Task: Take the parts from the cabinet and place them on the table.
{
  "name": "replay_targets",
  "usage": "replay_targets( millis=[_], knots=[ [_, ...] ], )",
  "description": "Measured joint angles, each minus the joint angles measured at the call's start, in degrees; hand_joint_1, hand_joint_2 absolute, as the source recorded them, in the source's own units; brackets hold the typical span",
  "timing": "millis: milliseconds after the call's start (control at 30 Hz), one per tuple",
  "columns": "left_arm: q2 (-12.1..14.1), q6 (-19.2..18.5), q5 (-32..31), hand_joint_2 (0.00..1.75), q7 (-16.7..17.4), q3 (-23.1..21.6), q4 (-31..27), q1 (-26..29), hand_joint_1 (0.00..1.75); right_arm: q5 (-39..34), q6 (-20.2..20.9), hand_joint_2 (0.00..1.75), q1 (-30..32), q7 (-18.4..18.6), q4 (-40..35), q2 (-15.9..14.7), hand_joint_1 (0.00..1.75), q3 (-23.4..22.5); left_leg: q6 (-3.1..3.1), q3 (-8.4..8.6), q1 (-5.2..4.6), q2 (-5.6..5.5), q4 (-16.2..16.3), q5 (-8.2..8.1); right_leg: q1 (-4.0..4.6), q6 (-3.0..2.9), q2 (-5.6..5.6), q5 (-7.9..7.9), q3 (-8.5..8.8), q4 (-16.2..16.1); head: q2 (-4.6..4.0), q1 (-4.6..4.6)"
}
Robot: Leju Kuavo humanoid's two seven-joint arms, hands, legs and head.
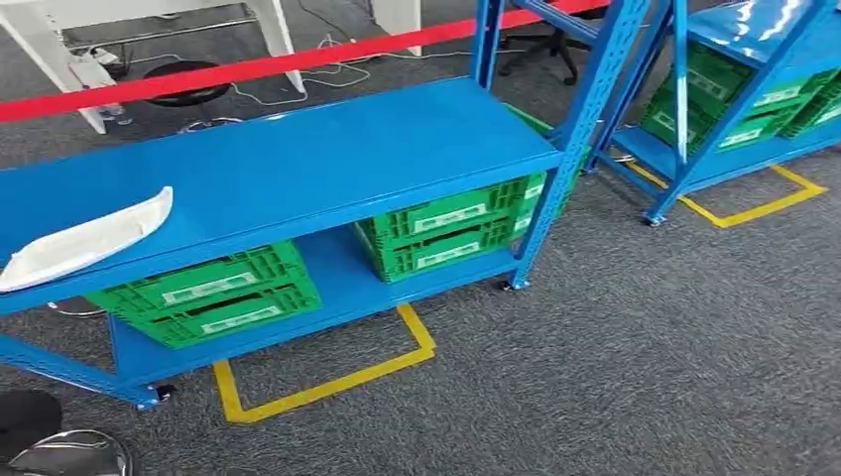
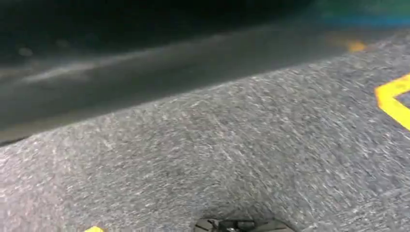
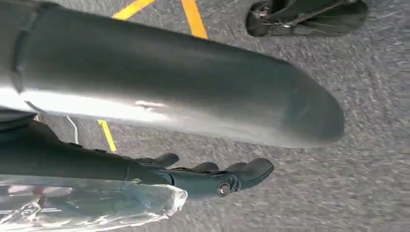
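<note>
The right hand is open and empty, left hand's state I cannot tell, carrying toward the desk seems next

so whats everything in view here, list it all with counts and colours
shelf racks: two, blue, near one across the middle, second at the far right
crates: green, two stacks on the near rack's lower shelf, more on the second rack
white part: one, white, on the near rack's top shelf, left end
floor tape: yellow, on the grey carpet under both racks
barrier strip: one, red, behind the near rack
white table legs: top left
clear plastic bag: one, transparent, lying against the right hand's fingers
right hand: dark fingers, hanging above the carpet
</note>
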Motion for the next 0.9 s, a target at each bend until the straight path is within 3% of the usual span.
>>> replay_targets(
  millis=[33, 67, 100, 200, 233, 267, 300, 367, 400, 433, 467, 500, 533, 567, 600, 633, 700, 767, 800, 867, 900],
  knots=[
    [-0.04, -0.02, 0.00, 0.00, 0.00, 0.02, 0.00, -0.02, 0.00, 0.00, 0.00, 0.00, -0.01, 0.00, 0.00, 0.00, 0.00, 0.00, -0.35, 0.27, 0.18, -0.72, 0.11, -0.23, -0.37, 0.20, 1.18, 2.93, 2.27, -5.35, 0.00, 0.00],
    [0.00, 0.00, 0.00, 0.00, 0.00, 0.02, 0.00, -0.06, 0.00, -0.02, 0.02, 0.00, 0.02, 0.00, 0.04, 0.00, 0.00, 0.00, -0.73, 0.15, 0.19, -1.25, 0.20, -0.43, -0.75, 0.42, 4.12, 2.94, 3.46, -7.83, 0.00, 0.18],
    [0.06, 0.00, 0.00, 0.00, 0.02, 0.04, 0.00, -0.29, 0.00, -0.02, 0.04, 0.00, 0.03, -0.04, 0.13, 0.00, 0.00, 0.02, -1.20, -0.24, -0.03, -2.15, 0.90, -0.69, -0.83, -0.24, 4.53, 2.04, 4.39, -9.94, 0.00, 0.31],
    [0.13, 0.02, -0.09, 0.00, 0.02, 0.07, 0.00, 0.16, 0.00, -0.07, -0.02, 0.00, -0.08, -0.24, 0.15, 0.00, 0.00, -0.02, -1.94, -0.63, 0.37, -3.04, 0.55, -0.33, -0.35, -1.62, 3.44, 2.04, 4.33, -9.21, 0.00, 0.20],
    [0.22, 0.04, -0.11, 0.00, 0.02, 0.09, 0.00, 0.30, 0.00, -0.04, -0.02, 0.00, -0.08, -0.35, 0.15, 0.02, 0.00, 0.00, -2.24, -0.58, 0.41, -2.75, 0.70, -0.73, -0.68, -2.15, 2.96, 2.14, 4.67, -9.46, 0.00, 0.22],
    [0.20, 0.07, -0.11, 0.00, 0.04, 0.09, 0.00, 0.30, 0.00, -0.04, -0.02, 0.00, -0.05, -0.48, 0.15, 0.02, 0.00, 0.00, -2.58, -1.11, 0.13, 0.40, 2.17, -1.48, -0.57, -2.51, 2.67, 2.04, 4.90, -9.47, 0.00, 0.02],
    [0.20, 0.09, -0.18, 0.00, 0.04, 0.09, 0.00, 0.05, 0.00, -0.04, -0.04, 0.00, -0.04, -0.57, 0.15, 0.02, 0.00, 0.00, -2.82, -2.91, 0.17, 2.37, 5.68, -3.22, -0.44, -2.86, 2.16, 1.83, 5.05, -9.47, 0.00, -0.75],
    [0.20, 0.09, -0.28, 0.00, 0.04, 0.11, 0.00, -0.32, 0.00, -0.04, -0.04, 0.00, 0.17, -0.61, 0.15, 0.02, 0.00, 0.00, -3.01, -8.13, 0.26, 3.51, 15.18, -7.04, -0.16, -3.33, 1.01, 1.45, 5.34, -9.47, 0.00, -0.72],
    [0.20, 0.07, -0.28, 0.00, 0.04, 0.11, 0.00, -0.36, 0.00, -0.04, -0.04, 0.00, 0.19, -0.61, 0.15, 0.02, 0.00, 0.00, -3.00, -10.11, 0.26, 3.57, 18.48, -7.68, -0.05, -3.40, 0.59, 1.22, 5.53, -9.47, 0.00, -0.68],
    [0.20, 0.07, -0.28, 0.00, 0.07, 0.11, 0.00, -0.16, 0.00, -0.04, -0.04, 0.00, 0.18, -0.61, 0.15, 0.02, 0.00, 0.00, -2.87, -10.81, 0.25, 3.58, 19.10, -6.80, 0.04, -3.44, 0.39, 0.98, 5.84, -9.47, 0.00, -0.70],
    [0.20, 0.07, -0.28, 0.00, 0.11, 0.11, 0.00, 0.04, 0.00, -0.04, -0.04, 0.00, 0.14, -0.61, 0.15, 0.02, 0.00, 0.00, -2.59, -10.18, 0.22, 3.58, 17.26, -4.58, 0.17, -3.40, 0.34, 0.67, 6.25, -9.47, 0.00, -0.70],
    [0.20, 0.07, -0.31, 0.00, 0.11, 0.13, 0.00, 0.12, 0.00, -0.04, -0.04, 0.00, 0.09, -0.61, 0.17, 0.02, 0.00, 0.00, -2.14, -8.51, 0.10, 3.58, 13.31, -1.59, 0.35, -3.34, 0.27, 0.33, 6.78, -9.47, 0.00, -0.72],
    [0.20, 0.09, -0.31, 0.00, 0.11, 0.13, 0.00, 0.10, 0.00, -0.04, -0.04, 0.00, 0.05, -0.63, 0.17, 0.02, 0.00, 0.00, -1.41, -6.25, -0.17, 3.58, 8.24, 1.48, 0.48, -3.29, 0.18, -0.04, 7.39, -9.52, 0.00, -0.70],
    [0.44, 0.09, -0.33, 0.00, 0.11, 0.15, 0.00, 0.12, 0.00, -0.04, -0.02, 0.00, 0.14, -0.66, 0.22, 0.13, 0.00, 0.00, -0.36, -4.68, -0.66, 3.68, 4.29, 3.12, 0.28, -3.26, 0.07, -0.38, 6.81, -9.64, 0.00, -0.66],
    [0.63, 0.09, -0.33, 0.00, 0.11, 0.20, 0.00, 0.06, 0.00, -0.04, -0.04, 0.00, -0.02, -0.66, 0.37, 0.37, 0.00, 0.00, 0.26, -3.99, -0.81, 3.94, 3.69, 1.98, 0.82, -2.81, -0.07, -0.84, 7.17, -9.51, 0.00, -0.41],
    [0.48, 0.13, -0.35, 0.00, 0.09, 0.20, 0.00, -0.02, 0.00, -0.05, -0.09, 0.00, -0.04, -0.66, 0.39, 0.37, 0.00, -0.02, 0.13, -3.07, -1.04, 3.88, 2.00, 1.02, 0.51, -2.61, -0.07, -0.95, 7.03, -9.59, 0.00, -0.72],
    [0.55, 0.15, -0.35, 0.00, 0.11, 0.20, 0.00, -0.06, 0.00, 0.00, -0.04, 0.00, -0.04, -0.63, 0.39, 0.37, 0.00, -0.02, 0.10, -3.13, -1.09, 3.74, 2.00, 0.61, 0.40, -2.13, -0.46, -1.09, 7.43, -10.28, 0.00, -0.79],
    [0.46, 0.22, -0.44, 0.00, 0.11, 0.24, -0.02, 0.33, 0.00, 0.04, -0.09, 0.00, -0.12, -0.68, 0.39, 0.42, 0.00, -0.02, -0.02, -1.60, -0.39, 3.67, 0.16, 0.90, 0.55, -1.55, -0.38, -1.72, 8.09, -9.80, 0.00, -0.66],
    [0.41, 0.24, -0.50, 0.00, 0.11, 0.28, -0.02, 0.28, 0.00, 0.04, -0.11, 0.00, -0.20, -0.66, 0.39, 0.42, 0.00, -0.02, 0.35, -1.18, -0.24, 3.71, -0.11, 0.67, 0.58, -1.29, -0.32, -2.93, 6.65, -7.19, 0.00, -0.52],
    [0.28, 0.22, -0.85, 0.00, 0.13, 0.28, -0.02, 0.08, 0.00, 0.04, -0.09, 0.00, -0.18, -0.66, 0.39, 0.42, 0.00, 0.00, 0.45, -0.72, -0.23, 3.72, -0.10, 0.10, 0.43, -0.90, -0.33, -6.67, 0.84, 2.14, 0.00, -0.59],
    [0.26, 0.22, -0.87, 0.00, 0.13, 0.31, -0.02, 0.09, 0.00, 0.04, -0.09, 0.00, -0.09, -0.66, 0.39, 0.42, 0.00, 0.00, 0.41, -0.36, -0.23, 3.71, -0.10, -0.31, 0.42, -0.72, -0.32, -7.64, -2.24, 6.46, 0.00, -0.63]
  ],
)
